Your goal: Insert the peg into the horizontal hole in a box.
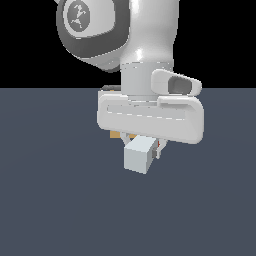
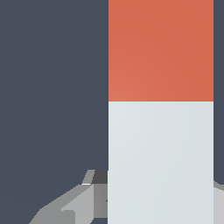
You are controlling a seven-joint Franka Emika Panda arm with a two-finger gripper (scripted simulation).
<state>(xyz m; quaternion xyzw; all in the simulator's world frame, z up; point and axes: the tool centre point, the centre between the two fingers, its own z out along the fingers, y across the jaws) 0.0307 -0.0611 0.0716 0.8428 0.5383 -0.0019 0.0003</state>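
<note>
Wrist view shows the peg [image 2: 160, 109] clamped between the jaws by its pale part, red end reaching ahead, apparently held level so it can slide into the box [image 1: 116, 134], out of sight here and barely visible behind the gripper in the exterior view.

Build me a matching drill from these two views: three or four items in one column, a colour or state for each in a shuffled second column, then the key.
Column one:
1. near end of the peg
2. far end of the peg
3. gripper
4. box

Column two:
A. red-orange
B. tan, almost wholly hidden behind the gripper in the exterior view
C. pale grey-white
D. closed on the peg

Pairs: 1-C, 2-A, 3-D, 4-B
</note>
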